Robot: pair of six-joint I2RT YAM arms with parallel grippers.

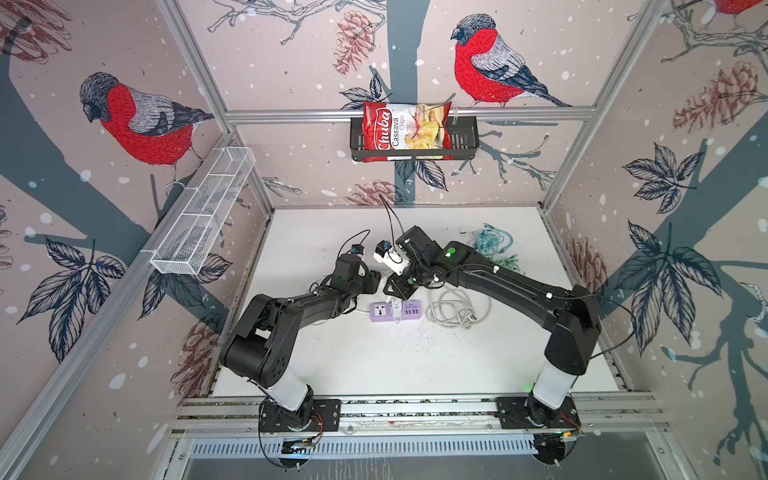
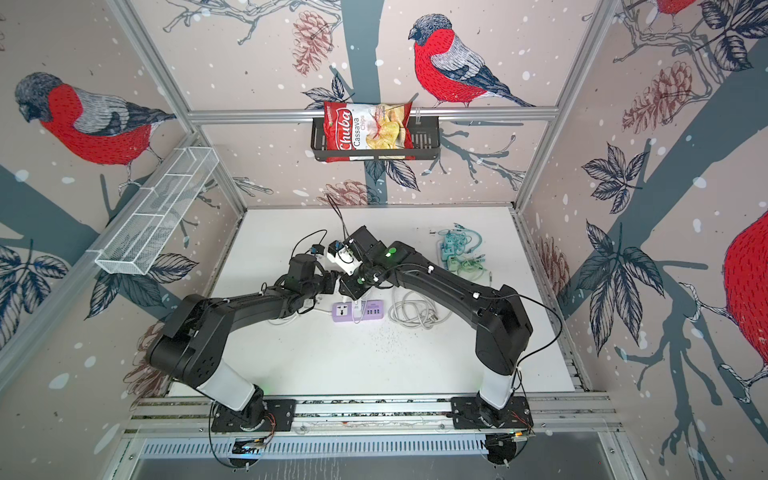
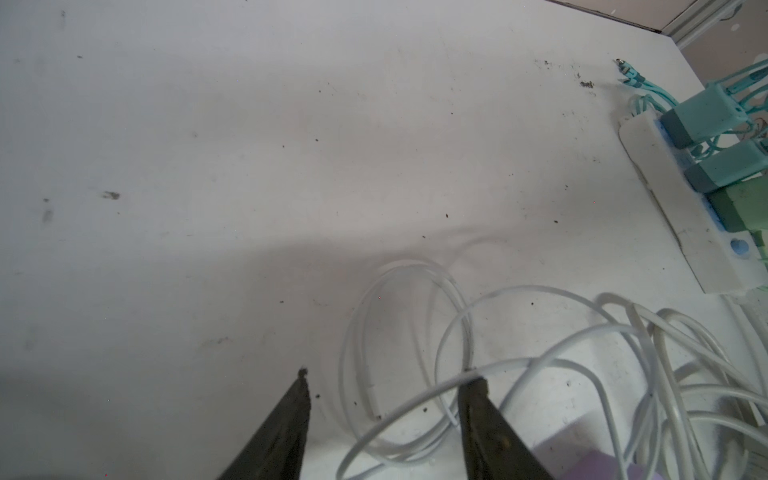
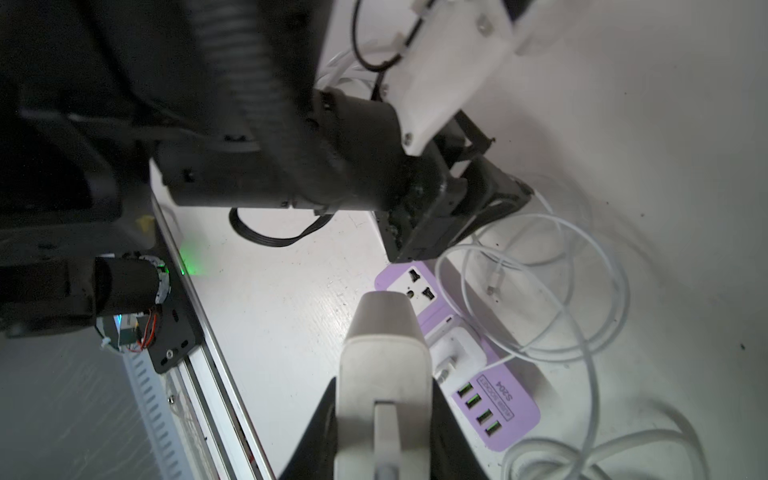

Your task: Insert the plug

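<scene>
left gripper (image 3: 390,376): released, jaws apart, thin white cable (image 3: 411,262) by one fingertip | right gripper (image 4: 383,386): clenched on grey plug (image 4: 384,332) | plug: mid-table, over socket end of purple power strip (image 1: 395,311), contact unclear | right of strip: coiled grey cable (image 1: 451,320) | far right: teal chargers (image 1: 492,245)

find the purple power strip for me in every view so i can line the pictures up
top view: purple power strip mid-table, left of the coiled white cord
top view: same place
left wrist: only a purple corner, partly behind the cords
right wrist: whole strip, just past the held grey plug
shared landmark: the coiled white cord at its USB end
</scene>
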